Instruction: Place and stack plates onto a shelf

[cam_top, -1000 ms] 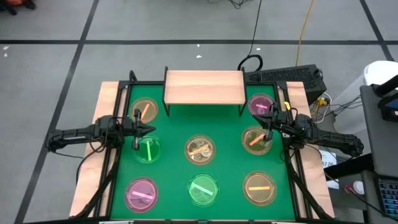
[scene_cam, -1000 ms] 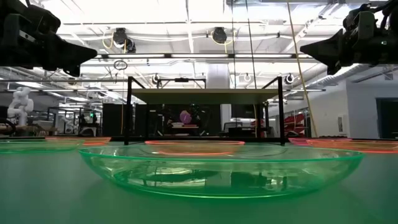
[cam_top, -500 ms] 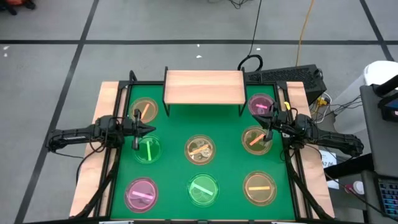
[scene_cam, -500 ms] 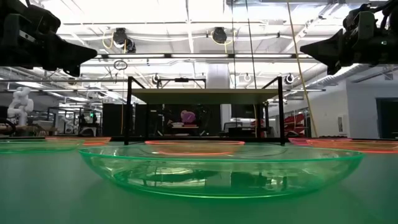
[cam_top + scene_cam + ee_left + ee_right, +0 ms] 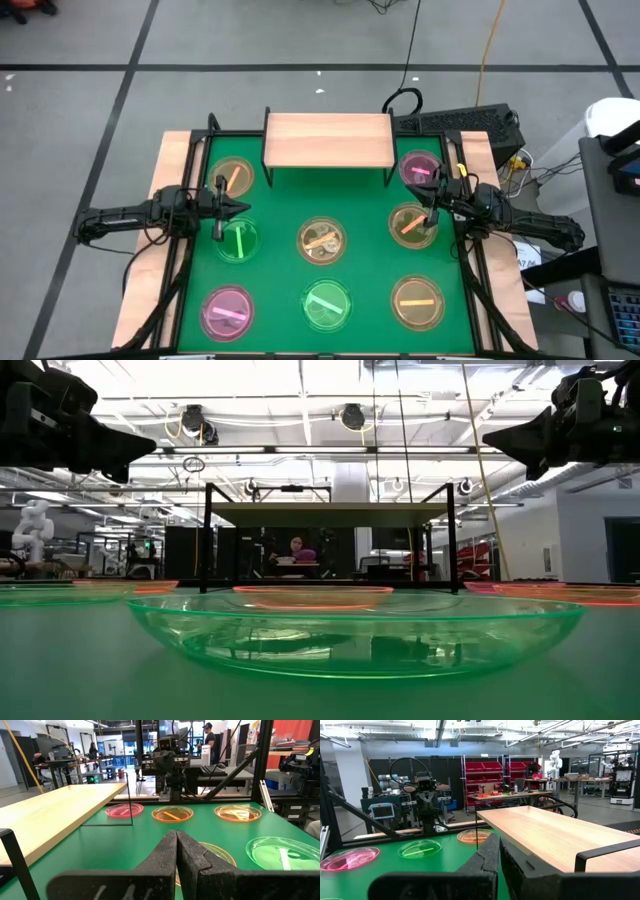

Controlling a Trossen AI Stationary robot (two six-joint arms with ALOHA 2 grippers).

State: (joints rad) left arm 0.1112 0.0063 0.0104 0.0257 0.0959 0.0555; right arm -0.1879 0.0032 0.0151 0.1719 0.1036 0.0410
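Observation:
Several round translucent plates lie flat on the green table (image 5: 370,200): amber (image 5: 232,176), green (image 5: 238,241), pink (image 5: 227,311), amber (image 5: 322,240), green (image 5: 326,304), amber (image 5: 417,303), amber (image 5: 411,223), pink (image 5: 419,168). The light-wood shelf (image 5: 328,140) stands on black legs at the far edge, its top bare. My left gripper (image 5: 245,208) hangs shut above the table's left side, pointing level toward the right. My right gripper (image 5: 424,197) hangs shut at the right side, pointing left. Both show shut in their wrist views (image 5: 176,845) (image 5: 499,851).
A black frame (image 5: 190,200) and wooden borders run along the table's sides. A black device (image 5: 470,125) and cables lie past the far right corner. In the low view the nearest green plate (image 5: 350,635) fills the foreground; a person (image 5: 297,550) sits beyond the shelf.

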